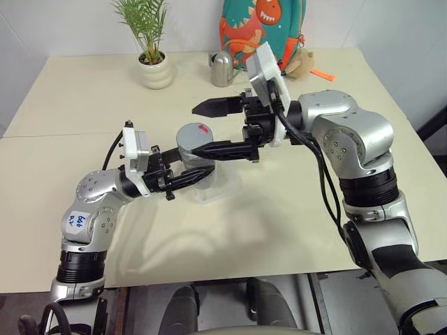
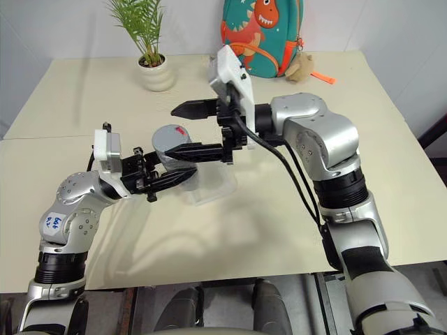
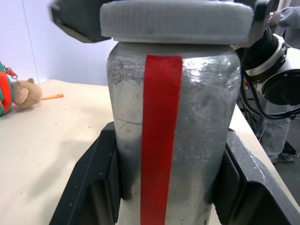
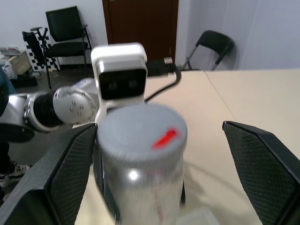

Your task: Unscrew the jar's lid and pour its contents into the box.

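Currently my left gripper (image 1: 187, 177) clamps the jar (image 3: 171, 136) mid-body above the box (image 1: 222, 187); smooth, rigid, probably light, so right gripper (image 1: 202, 129), spread wide, should pinch the lid (image 4: 140, 131) rim.

A small white sticker (image 1: 76, 222) with blue handwriting is seen on the left arm's silver elbow joint; the marks may be "469", but they cannot be read with certainty.
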Action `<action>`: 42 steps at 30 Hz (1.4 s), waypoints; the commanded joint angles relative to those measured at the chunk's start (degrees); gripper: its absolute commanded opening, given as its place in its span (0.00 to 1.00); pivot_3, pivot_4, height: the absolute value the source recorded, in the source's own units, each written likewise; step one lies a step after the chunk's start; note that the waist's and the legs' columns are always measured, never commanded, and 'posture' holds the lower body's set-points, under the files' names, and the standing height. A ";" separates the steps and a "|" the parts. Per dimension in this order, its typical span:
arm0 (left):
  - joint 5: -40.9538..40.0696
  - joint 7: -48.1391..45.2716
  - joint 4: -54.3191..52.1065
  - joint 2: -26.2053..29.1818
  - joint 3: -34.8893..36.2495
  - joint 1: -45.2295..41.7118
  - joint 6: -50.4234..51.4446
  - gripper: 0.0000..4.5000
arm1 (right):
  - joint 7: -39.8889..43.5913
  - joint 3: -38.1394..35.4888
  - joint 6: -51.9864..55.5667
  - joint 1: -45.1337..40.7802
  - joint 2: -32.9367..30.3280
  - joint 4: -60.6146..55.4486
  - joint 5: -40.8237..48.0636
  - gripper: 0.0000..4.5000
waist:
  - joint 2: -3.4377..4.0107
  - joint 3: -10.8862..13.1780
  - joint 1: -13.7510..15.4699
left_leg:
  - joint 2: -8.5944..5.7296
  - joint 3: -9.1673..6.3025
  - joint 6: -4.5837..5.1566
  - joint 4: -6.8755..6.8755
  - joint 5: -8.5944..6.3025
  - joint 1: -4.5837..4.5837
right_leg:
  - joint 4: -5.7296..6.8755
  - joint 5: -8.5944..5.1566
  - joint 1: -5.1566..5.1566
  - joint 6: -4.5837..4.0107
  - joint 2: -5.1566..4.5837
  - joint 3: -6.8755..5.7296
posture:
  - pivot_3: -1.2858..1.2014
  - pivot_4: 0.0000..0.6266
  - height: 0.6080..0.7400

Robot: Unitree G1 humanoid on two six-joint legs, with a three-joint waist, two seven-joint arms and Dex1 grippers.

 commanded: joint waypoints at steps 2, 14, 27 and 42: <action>-0.99 -1.33 -2.61 0.43 0.06 0.65 -0.81 0.45 | -0.76 -5.06 -2.81 0.32 -3.27 3.72 -1.33 0.99 | 0.00 0.00 0.02 | 0.00 0.00 0.00 0.01 0.00 0.00 | 0.00 0.00 0.00 0.00 0.00 0.00 | 0.52 0.24 1.00; -1.36 -1.29 -3.67 1.11 0.79 1.88 -0.16 0.45 | 2.49 -9.19 -2.82 0.73 -5.46 5.50 1.29 0.99 | 0.00 0.00 -0.04 | 0.01 0.07 0.01 -0.01 0.00 0.00 | -0.04 0.01 -0.02 0.01 0.02 0.07 | 0.52 0.24 1.00; -1.28 -1.05 -3.18 1.25 0.31 1.30 -0.31 0.45 | -5.10 -2.55 6.28 -1.29 2.95 -7.14 4.16 0.99 | 0.00 0.00 -0.04 | 0.01 0.07 0.00 0.01 -0.01 0.01 | -0.02 0.01 -0.02 0.02 0.02 0.09 | 0.52 0.24 1.00; -1.27 -0.89 -3.04 0.92 -0.41 0.85 -0.36 0.45 | -7.09 -0.15 5.41 -1.66 5.47 -6.17 1.35 0.99 | 0.00 0.00 -0.01 | 0.02 0.07 0.01 0.00 -0.02 0.00 | -0.02 0.02 -0.02 0.02 0.03 0.08 | 0.52 0.24 1.00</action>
